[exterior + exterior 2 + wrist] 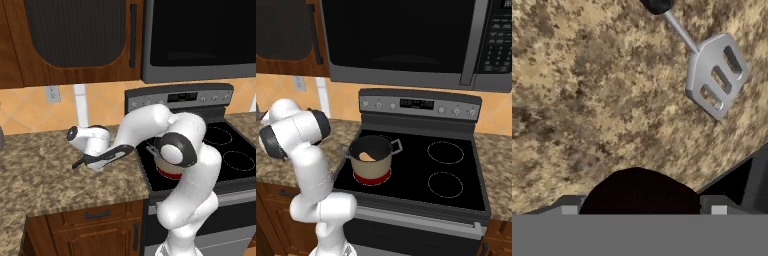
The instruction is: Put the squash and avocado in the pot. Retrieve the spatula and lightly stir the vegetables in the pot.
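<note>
Three slots are cut in the flat grey metal head of the spatula [716, 75], laid on the speckled brown granite tabletop [587, 100]. A dark rounded avocado [642, 192] is pinched in the hand [641, 210]. The cream pot [372, 160] is seen on the black stove [456, 170].

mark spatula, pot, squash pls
spatula [716, 76]: hand view, slotted grey head.
pot [374, 169]: right base view, cream outer wall.
squash [367, 156]: right base view, tan body inside the pot.

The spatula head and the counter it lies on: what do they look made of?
The spatula head looks like brushed grey metal: flat, slotted, evenly pale with a thin steel neck. Its handle end is black, possibly plastic. The counter looks like polished speckled brown granite, though the mottled pattern could equally be laminate.
</note>
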Tool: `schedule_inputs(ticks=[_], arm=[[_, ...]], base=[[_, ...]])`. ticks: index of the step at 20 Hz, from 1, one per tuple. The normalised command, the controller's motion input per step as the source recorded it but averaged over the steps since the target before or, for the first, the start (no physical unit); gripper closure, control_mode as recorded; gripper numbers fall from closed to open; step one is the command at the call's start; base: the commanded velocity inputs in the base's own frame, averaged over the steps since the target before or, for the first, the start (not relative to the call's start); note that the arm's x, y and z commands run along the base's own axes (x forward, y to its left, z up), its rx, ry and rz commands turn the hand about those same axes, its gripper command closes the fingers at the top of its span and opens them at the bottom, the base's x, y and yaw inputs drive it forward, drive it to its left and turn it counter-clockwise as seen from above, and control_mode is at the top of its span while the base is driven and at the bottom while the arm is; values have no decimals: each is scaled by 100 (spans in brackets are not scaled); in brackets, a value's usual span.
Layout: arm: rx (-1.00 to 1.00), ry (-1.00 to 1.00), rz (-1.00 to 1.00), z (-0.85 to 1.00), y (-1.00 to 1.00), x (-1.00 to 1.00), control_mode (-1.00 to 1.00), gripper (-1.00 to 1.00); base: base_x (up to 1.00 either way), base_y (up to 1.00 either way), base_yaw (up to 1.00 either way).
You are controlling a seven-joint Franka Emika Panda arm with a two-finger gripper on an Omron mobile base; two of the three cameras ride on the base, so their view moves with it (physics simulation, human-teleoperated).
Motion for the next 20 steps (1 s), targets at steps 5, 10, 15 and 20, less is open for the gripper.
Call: schedule_inputs(ticks=[5, 10, 15, 20], arm=[[0, -31, 16, 100, -78, -100, -100, 100], [5, -11, 8, 100, -86, -77, -100, 100], [15, 2, 0, 100, -92, -32, -100, 100], [21, 15, 0, 54, -100, -2, -100, 100]], base=[[0, 0, 0], [0, 0, 0], [0, 0, 0], [0, 0, 0]])
